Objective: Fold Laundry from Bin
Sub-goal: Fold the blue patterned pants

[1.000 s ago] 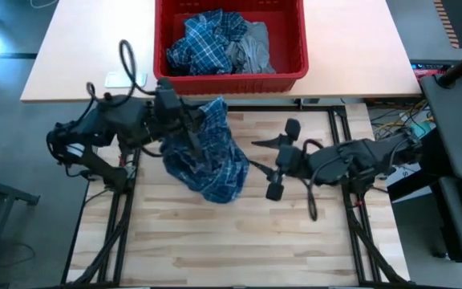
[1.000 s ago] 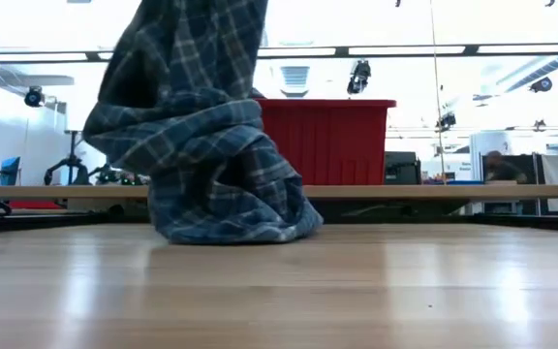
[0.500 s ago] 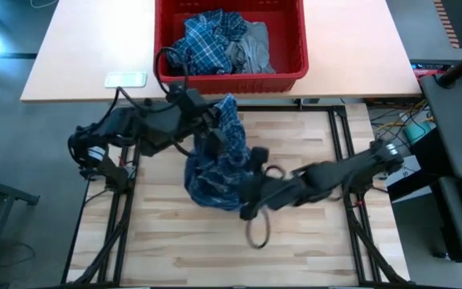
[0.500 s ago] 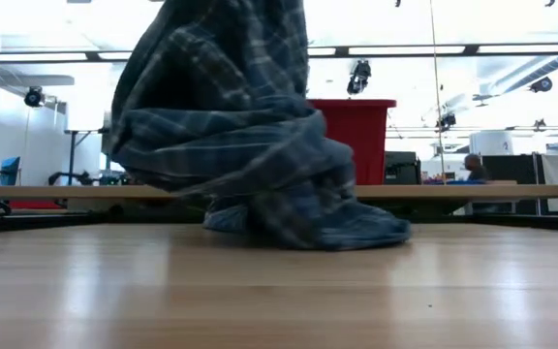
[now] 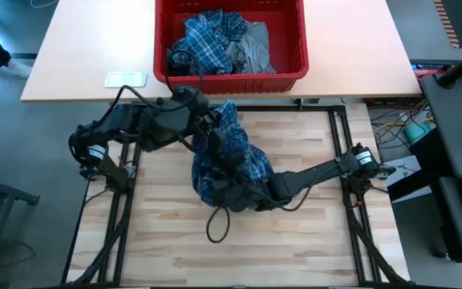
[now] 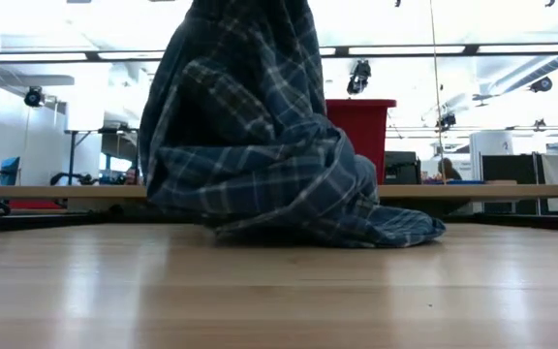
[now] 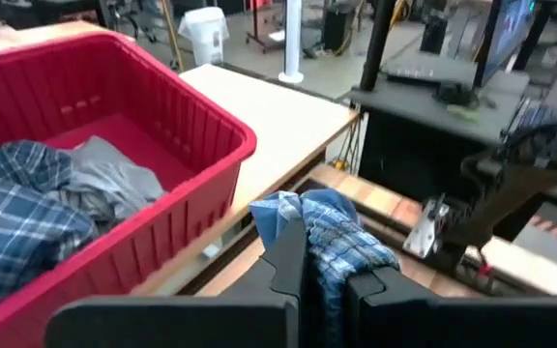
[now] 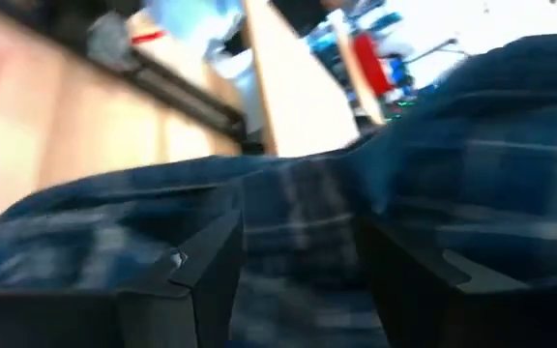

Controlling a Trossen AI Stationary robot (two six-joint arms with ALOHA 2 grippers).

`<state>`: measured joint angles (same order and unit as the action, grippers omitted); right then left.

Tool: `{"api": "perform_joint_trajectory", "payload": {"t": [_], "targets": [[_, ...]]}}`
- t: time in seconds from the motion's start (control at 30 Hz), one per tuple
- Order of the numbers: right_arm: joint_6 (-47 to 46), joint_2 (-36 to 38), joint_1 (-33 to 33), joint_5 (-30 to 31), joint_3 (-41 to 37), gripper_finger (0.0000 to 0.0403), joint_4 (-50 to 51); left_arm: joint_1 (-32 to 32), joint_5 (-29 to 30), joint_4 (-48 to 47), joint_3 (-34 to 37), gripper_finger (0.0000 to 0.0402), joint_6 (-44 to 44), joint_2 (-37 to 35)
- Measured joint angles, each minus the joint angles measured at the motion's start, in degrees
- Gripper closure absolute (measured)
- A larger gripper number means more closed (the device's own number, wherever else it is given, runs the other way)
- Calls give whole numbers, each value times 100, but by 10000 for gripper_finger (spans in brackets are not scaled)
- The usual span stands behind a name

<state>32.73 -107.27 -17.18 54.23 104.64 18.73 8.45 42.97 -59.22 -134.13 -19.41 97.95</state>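
Two grippers at shirt (image 5: 235, 160) — table (image 5: 295, 249) front bare

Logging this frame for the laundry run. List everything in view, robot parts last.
plaid shirt: one, blue and white, hanging bunched from the left hand, lower part heaped on the wooden table.
bin: one, red, on the pale far table.
plaid garment: one, blue and white, crumpled in the bin's left part.
grey garment: one, light grey, in the bin beside the plaid garment.
wooden table: one, light slats, under both arms.
left hand: shut on the plaid shirt's top, near the bin.
right hand: fingers apart, pushed against the shirt's lower folds.
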Motion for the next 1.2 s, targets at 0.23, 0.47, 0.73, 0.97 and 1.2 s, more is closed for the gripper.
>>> {"api": "perform_joint_trajectory", "payload": {"t": [0.23,0.47,0.73,0.97,1.2], "targets": [[-2176,442,261,1466,0,209,1373,17,11,-1049,0,401,-350,-107],[-6971,1407,262,942,6,209,5078,24,691,-1914,0,401,-671,-409],[-7802,2767,301,918,2,209,5512,54,500,-1926,-2,401,-670,-484],[-6278,3015,-105,167,-109,209,4312,28,689,-1763,-2,401,-642,-311],[-5207,2089,-277,-1059,-758,209,2705,24,708,-1606,0,401,-519,-37]]}}
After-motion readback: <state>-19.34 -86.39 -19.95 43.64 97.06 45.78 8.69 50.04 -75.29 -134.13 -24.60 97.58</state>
